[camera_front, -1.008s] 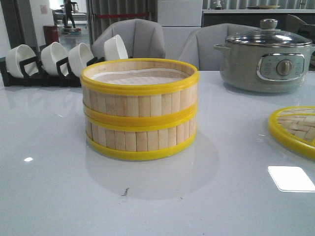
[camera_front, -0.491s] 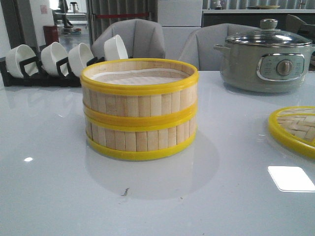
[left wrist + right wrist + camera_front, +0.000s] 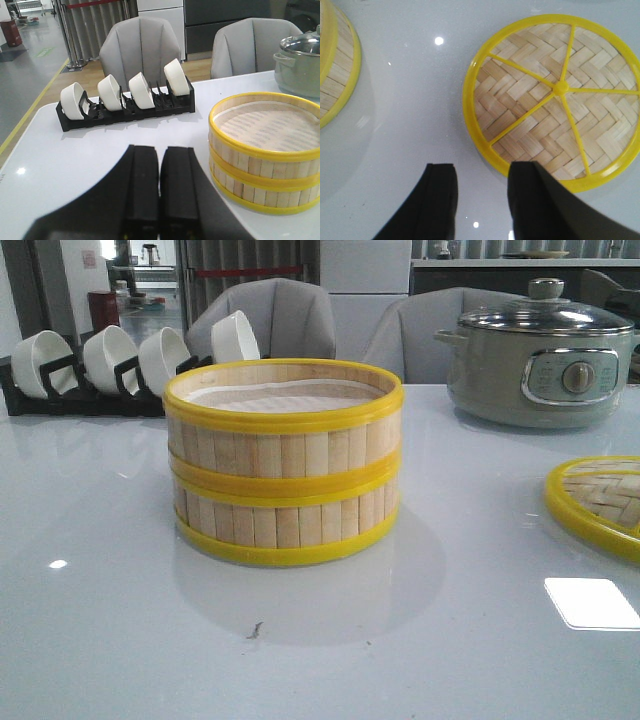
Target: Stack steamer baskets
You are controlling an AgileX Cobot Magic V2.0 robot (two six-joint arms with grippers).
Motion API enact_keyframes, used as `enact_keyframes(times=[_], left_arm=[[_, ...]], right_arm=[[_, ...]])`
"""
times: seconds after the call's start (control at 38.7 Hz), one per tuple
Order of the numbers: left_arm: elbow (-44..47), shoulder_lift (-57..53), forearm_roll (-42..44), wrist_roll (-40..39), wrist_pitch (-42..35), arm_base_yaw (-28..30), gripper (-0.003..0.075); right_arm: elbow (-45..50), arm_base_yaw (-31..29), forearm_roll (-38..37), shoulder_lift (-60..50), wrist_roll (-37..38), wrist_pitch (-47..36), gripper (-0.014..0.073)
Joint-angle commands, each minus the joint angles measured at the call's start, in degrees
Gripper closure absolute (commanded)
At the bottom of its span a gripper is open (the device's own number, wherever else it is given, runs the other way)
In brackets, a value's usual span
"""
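Two steamer baskets (image 3: 284, 465) stand stacked one on the other in the middle of the white table, bamboo-slat walls with yellow rims and a whitish liner in the top one. The same stack (image 3: 264, 150) shows in the left wrist view, and its edge (image 3: 335, 70) in the right wrist view. My left gripper (image 3: 160, 152) is shut and empty, hanging beside the stack without touching it. My right gripper (image 3: 481, 172) is open above bare table, one finger overlapping the rim of a woven lid. Neither gripper appears in the front view.
A round woven bamboo lid (image 3: 555, 97) with yellow rim and spokes lies flat at the table's right (image 3: 600, 502). A grey-green electric pot (image 3: 540, 355) with glass lid stands back right. A black rack of white bowls (image 3: 120, 365) sits back left, with grey chairs behind.
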Motion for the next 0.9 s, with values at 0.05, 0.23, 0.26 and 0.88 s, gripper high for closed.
enact_keyframes(times=[0.05, 0.23, 0.26, 0.88], left_arm=[[-1.58, 0.69, 0.04, -0.53, -5.51, 0.0, 0.0636], [-1.58, 0.69, 0.04, -0.53, -5.51, 0.0, 0.0636], [-1.58, 0.69, 0.04, -0.53, -5.51, 0.0, 0.0636], [-1.58, 0.69, 0.04, -0.53, -5.51, 0.0, 0.0636]], right_arm=[[-2.08, -0.07, -0.98, 2.36, -0.68, -6.07, 0.0235], [-4.15, -2.56, -1.71, 9.68, -0.68, -7.89, 0.0235], [-4.72, -3.04, -1.71, 10.46, -0.68, -7.82, 0.0235], [-15.86, -6.9, -4.92, 25.38, -0.68, -3.6, 0.0235]])
